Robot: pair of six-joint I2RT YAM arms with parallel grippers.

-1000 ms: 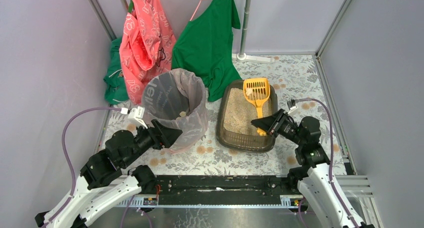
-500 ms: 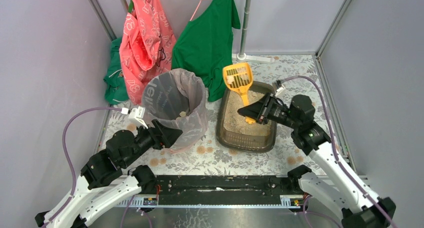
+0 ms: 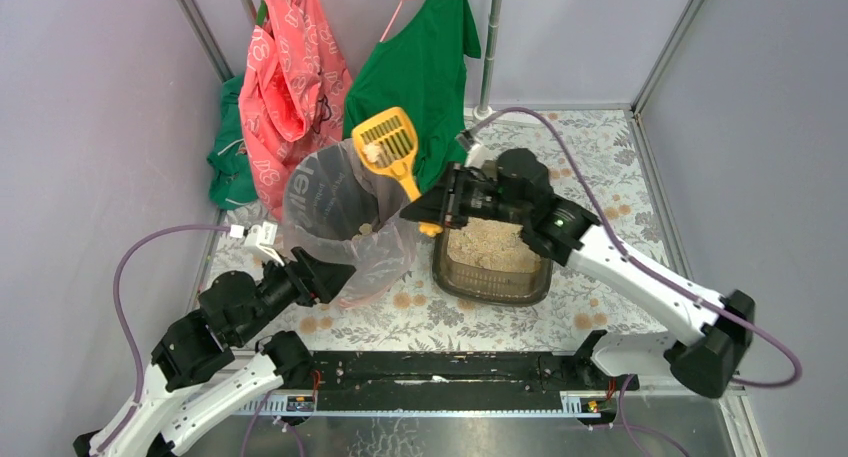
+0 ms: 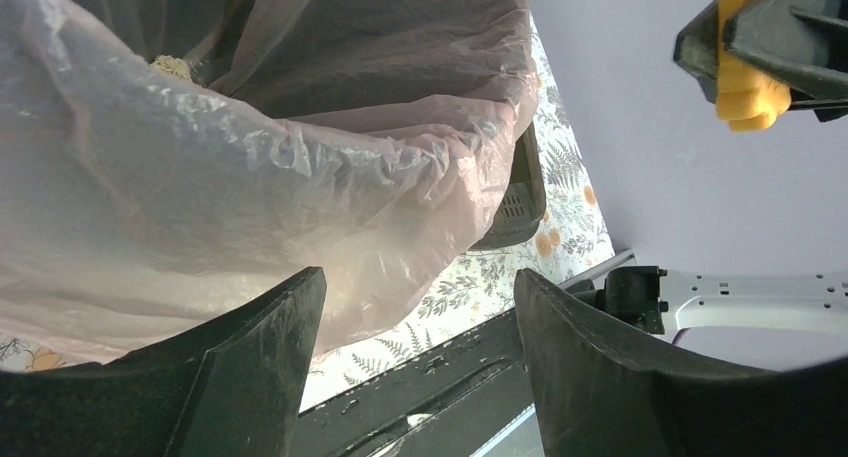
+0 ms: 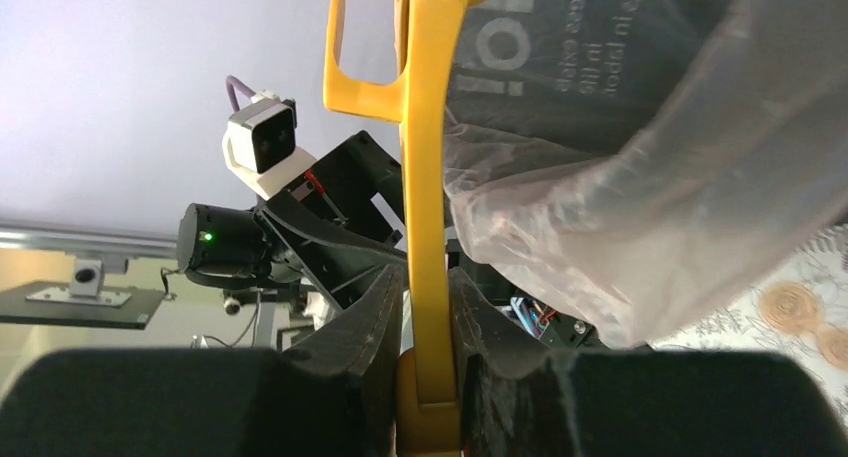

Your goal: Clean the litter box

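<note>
Here, litter box (image 3: 490, 282) just right of the right claw (image 3: 428, 209).

scoop (image 3: 386, 137) yellow | litter box (image 3: 490, 285) brown-grey, litter (image 3: 490, 245) beige | table cover (image 3: 600, 147) floral | shirt (image 3: 420, 77) green | cloth (image 3: 290, 77) pink

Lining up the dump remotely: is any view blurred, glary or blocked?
Top external: sharp, evenly lit, the yellow slotted plastic scoop and the round bag-lined bin clear. Left wrist: the bag's shiny film fills much of the frame. Right wrist: near fingers dark and soft; scoop handle sharp.
</note>
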